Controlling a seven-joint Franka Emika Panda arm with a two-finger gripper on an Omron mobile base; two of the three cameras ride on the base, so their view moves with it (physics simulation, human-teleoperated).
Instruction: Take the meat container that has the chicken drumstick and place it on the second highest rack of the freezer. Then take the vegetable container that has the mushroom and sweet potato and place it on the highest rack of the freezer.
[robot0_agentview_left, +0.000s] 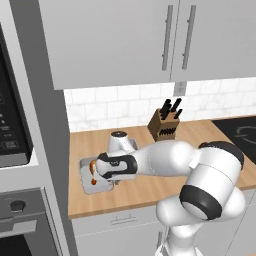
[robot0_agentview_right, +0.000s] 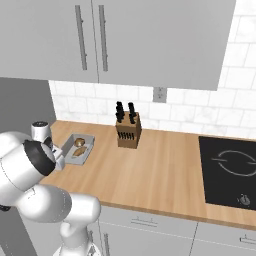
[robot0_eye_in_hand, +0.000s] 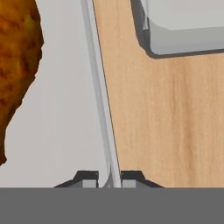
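**Thin rim grip on the drumstick tray**

Hand view shows the gripper (robot0_eye_in_hand: 109, 181) clamped on the wall of the meat container (robot0_eye_in_hand: 65, 109), one dark tip on each side of the thin grey rim. Inside lies the chicken drumstick (robot0_eye_in_hand: 17, 61), bulbous end up in this view, apart from the pinched wall. Beyond the wall runs the wooden counter (robot0_eye_in_hand: 166, 113), with a corner of the vegetable container (robot0_eye_in_hand: 183, 30) near.

From the left base view, the meat container (robot0_agentview_left: 92, 186) sits near the counter's left end, toward its front edge, under the hand.

My judgement: the bite is narrow and sits on one side only. When lifted, the tray may tip about the fingertips, and the glossy drumstick could slide or roll out. A slip off the thin rim would drop the tray.
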